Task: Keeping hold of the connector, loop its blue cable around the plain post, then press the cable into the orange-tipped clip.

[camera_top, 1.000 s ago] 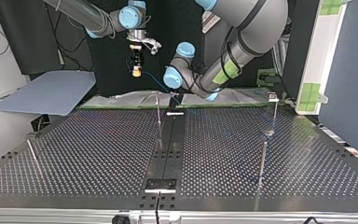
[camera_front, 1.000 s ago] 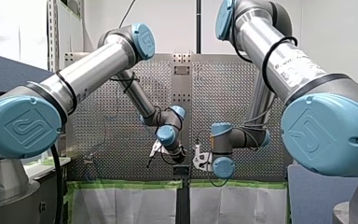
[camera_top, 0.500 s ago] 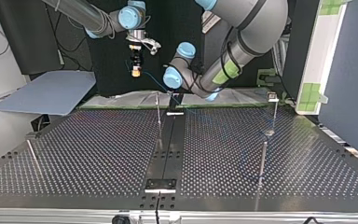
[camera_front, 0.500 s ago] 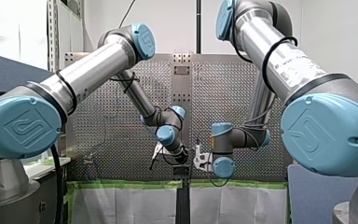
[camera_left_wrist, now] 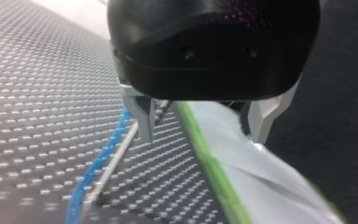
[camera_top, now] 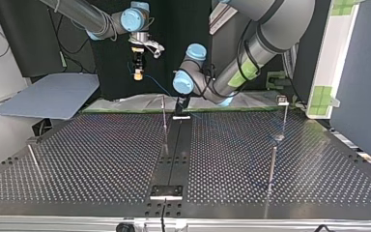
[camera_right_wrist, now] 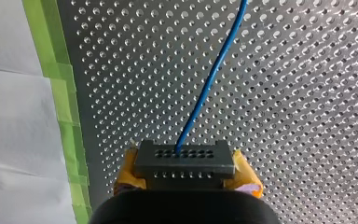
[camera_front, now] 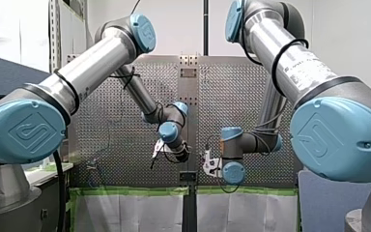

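The step in hand looks like the loop around the plain post [camera_top: 164,117]. The blue cable [camera_right_wrist: 212,79] runs from the connector [camera_right_wrist: 185,161] down toward that post but, as far as I can judge, is not yet wrapped round it. The next move calls for my right gripper [camera_right_wrist: 186,173] to carry the connector round the post, with the cable low enough not to slip over its top (the orange-tipped clip I cannot pick out in any view).

My right gripper is clenched on the connector, yellow pads [camera_right_wrist: 127,171] against both its ends, high over the far edge of the perforated table [camera_top: 101,159] in the top view. My left gripper [camera_left_wrist: 201,135] stands wide open and empty. Cable and post lie just beside one of its metal fingers [camera_left_wrist: 144,119]; whether they touch it I cannot tell.
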Controlling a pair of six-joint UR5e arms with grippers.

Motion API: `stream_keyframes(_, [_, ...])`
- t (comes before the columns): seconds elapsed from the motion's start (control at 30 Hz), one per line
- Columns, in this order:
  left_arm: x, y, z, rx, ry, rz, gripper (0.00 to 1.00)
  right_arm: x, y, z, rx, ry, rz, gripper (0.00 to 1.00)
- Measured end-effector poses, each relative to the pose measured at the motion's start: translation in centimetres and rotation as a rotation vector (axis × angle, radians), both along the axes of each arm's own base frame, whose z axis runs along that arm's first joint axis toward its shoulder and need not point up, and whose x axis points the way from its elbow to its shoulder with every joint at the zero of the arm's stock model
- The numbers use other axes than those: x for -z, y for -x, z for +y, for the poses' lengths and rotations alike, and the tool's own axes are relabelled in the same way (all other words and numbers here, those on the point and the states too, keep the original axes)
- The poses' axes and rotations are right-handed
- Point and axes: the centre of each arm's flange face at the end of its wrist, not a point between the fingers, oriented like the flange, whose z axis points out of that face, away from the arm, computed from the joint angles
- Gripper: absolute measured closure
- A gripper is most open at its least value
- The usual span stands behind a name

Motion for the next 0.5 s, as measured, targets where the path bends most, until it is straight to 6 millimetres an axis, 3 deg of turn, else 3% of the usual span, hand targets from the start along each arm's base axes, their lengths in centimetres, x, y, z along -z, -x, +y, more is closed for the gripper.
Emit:
stream_keyframes(0.13, [-1.2, 0.2, -0.5, -0.001, 0.03, -0.033, 0.0, 0.0, 0.1, -0.1, 0.002, -0.001, 0.0, 1.0])
stream_keyframes(0.5, [-1.5, 1.0, -1.8, 0.052, 0.028, -0.059, 0.0, 0.0, 0.0, 0.0, -0.004, -0.003, 0.0, 1.0])
